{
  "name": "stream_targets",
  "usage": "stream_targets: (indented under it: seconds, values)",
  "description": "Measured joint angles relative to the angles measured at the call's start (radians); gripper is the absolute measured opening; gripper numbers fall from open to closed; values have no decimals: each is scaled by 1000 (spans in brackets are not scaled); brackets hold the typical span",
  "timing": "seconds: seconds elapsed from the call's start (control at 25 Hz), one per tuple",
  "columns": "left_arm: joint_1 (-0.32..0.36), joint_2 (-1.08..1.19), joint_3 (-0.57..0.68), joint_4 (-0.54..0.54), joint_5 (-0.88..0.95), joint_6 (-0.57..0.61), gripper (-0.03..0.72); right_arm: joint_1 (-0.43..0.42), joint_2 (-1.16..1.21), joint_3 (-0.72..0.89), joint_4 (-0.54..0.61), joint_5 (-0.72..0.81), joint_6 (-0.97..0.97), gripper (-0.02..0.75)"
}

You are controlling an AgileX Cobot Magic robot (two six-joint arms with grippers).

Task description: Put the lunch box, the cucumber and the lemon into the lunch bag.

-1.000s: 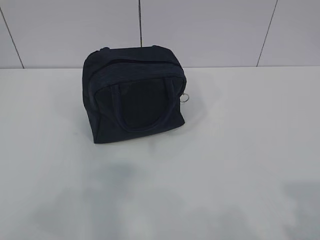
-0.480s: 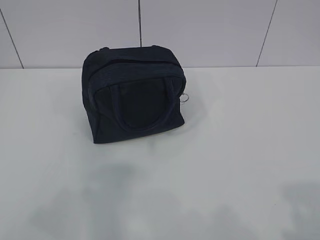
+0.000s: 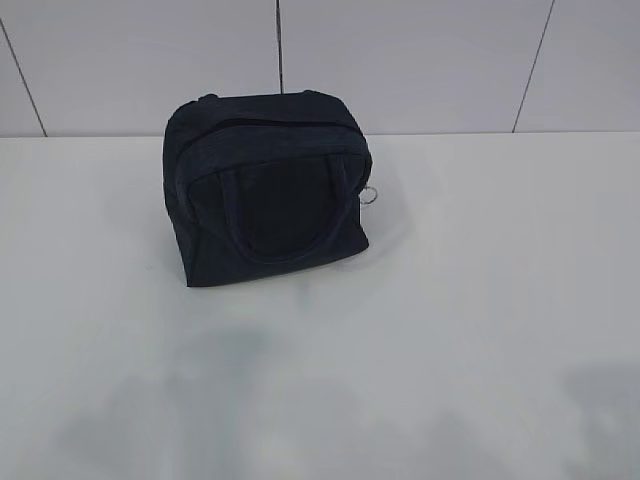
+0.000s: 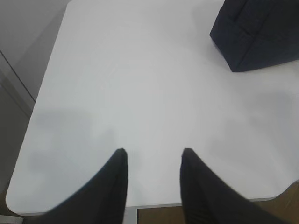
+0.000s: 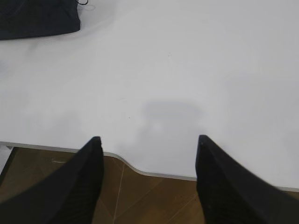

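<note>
The lunch bag (image 3: 268, 190) sits on the white desk (image 3: 480, 300) toward twelve o'clock of centre, upright, its zipper apparently run closed, with the ring pull (image 3: 369, 196) hanging at its three o'clock side. Neither the lunch box, the cucumber nor the lemon shows in any view; with the bag shut, they are probably inside already, so the task looks finished. The left gripper (image 4: 153, 156) hangs over the near desk edge, fingers apart with nothing between them, the bag at its one o'clock. The right gripper (image 5: 149, 142) does likewise, fingers wider apart and empty, the bag at its eleven o'clock.
</note>
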Motion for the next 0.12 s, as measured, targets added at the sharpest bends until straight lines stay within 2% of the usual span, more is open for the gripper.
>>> stream_targets:
  seconds: [0.12]
  values:
    - [0,0,0,0,0,0,262,0,0,0,0,0,0,474]
